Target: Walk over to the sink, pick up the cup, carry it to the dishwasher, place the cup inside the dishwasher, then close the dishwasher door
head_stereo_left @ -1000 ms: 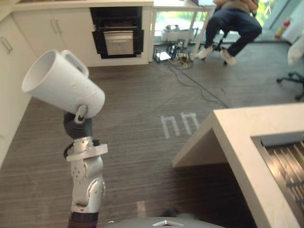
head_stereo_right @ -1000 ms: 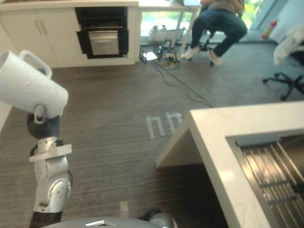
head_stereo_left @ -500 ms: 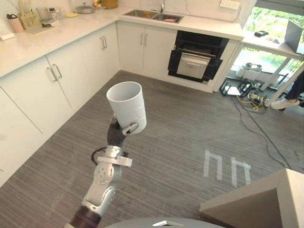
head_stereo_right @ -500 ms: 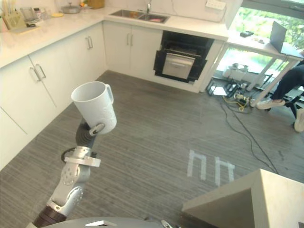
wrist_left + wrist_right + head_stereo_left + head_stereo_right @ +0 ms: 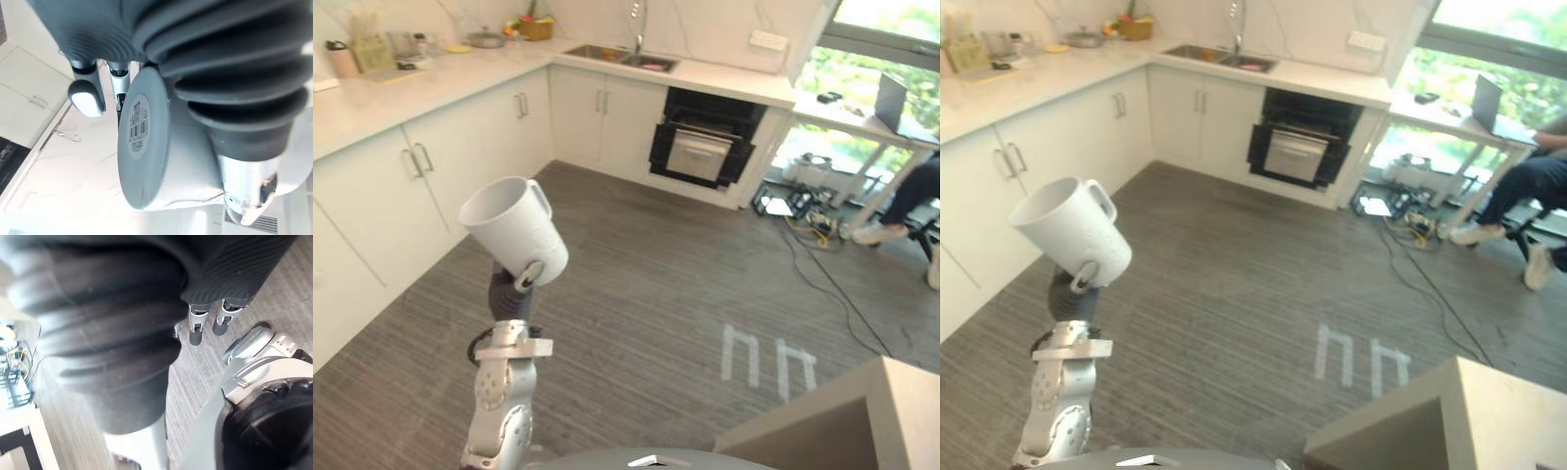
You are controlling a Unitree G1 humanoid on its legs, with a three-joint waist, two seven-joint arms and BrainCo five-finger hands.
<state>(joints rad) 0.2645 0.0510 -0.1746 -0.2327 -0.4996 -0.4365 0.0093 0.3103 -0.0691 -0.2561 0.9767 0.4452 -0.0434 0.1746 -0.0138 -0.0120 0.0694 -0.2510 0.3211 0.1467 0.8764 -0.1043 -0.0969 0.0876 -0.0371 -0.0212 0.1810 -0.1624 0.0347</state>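
Observation:
My left hand (image 5: 521,279) holds a white cup (image 5: 514,230) with a handle up in front of me, tilted, with its mouth turned up and to the left. In the left wrist view the cup's grey base (image 5: 142,142) with its label faces the camera, the fingers (image 5: 85,95) curled round its side. The black dishwasher (image 5: 705,145) stands under the far counter, dark inside with a silver panel at its front. The sink (image 5: 619,56) sits in that counter just left of it. My right hand (image 5: 198,325) hangs over the floor with relaxed fingers.
White cabinets (image 5: 401,186) run along the left and far walls. An island counter corner (image 5: 862,411) juts in at the lower right. Cables (image 5: 822,264) trail over the floor near a desk where a person (image 5: 1518,186) sits. White tape marks (image 5: 764,357) lie on the floor.
The camera has swung from the island counter towards the cabinets and dishwasher. The cup stays in my left hand and now tilts less to the left.

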